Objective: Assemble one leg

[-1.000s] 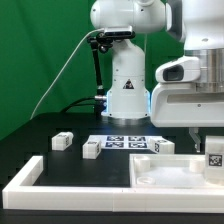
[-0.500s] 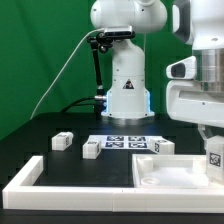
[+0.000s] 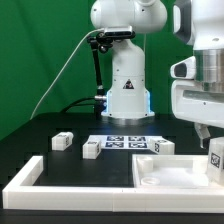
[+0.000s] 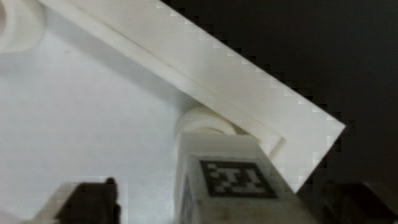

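A green curtain point(image 3: 40, 50) hangs behind a black surface point(image 3: 70, 165). The white robot arm point(image 3: 125, 60) stands at the back of the surface, and its upper part reaches down along the exterior view's right. A long white rail point(image 3: 22, 178) runs along the front and turns up the exterior view's left. Inside it, toward the right, lies a large flat white panel point(image 3: 170, 172). Behind the panel is the marker board point(image 3: 125, 143). Three spare blocks sit near the marker board, two point(image 3: 62, 141) point(image 3: 91, 149) to its left and one point(image 3: 164, 147) just beside its right end. The leg point(image 4: 231, 178) is at the exterior view's far right edge, above the panel's right side, with its tag facing out. In the wrist view its far end is at the panel's edge near a corner. The tool point(image 4: 217, 205) is spread, with one dark finger on each side of the leg and a gap showing on both sides.
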`<state>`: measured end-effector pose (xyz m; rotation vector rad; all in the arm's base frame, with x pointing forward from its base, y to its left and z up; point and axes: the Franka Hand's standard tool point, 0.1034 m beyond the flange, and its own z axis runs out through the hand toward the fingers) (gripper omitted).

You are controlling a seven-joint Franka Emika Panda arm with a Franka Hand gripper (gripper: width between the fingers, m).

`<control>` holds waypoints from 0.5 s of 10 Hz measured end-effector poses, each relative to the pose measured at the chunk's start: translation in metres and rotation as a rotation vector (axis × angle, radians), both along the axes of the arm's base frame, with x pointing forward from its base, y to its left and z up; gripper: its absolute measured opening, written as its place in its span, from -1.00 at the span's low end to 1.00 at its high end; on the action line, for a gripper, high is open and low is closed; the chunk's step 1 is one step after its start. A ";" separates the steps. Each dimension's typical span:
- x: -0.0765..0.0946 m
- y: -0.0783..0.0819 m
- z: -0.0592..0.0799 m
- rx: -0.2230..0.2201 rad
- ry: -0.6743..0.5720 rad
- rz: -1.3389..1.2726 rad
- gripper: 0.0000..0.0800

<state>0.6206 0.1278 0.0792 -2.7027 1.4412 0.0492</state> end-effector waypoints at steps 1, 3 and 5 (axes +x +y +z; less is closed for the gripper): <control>0.001 0.000 0.000 -0.001 -0.006 0.057 0.53; 0.000 0.000 0.000 -0.007 -0.029 0.345 0.62; 0.000 0.000 -0.001 -0.011 -0.048 0.611 0.62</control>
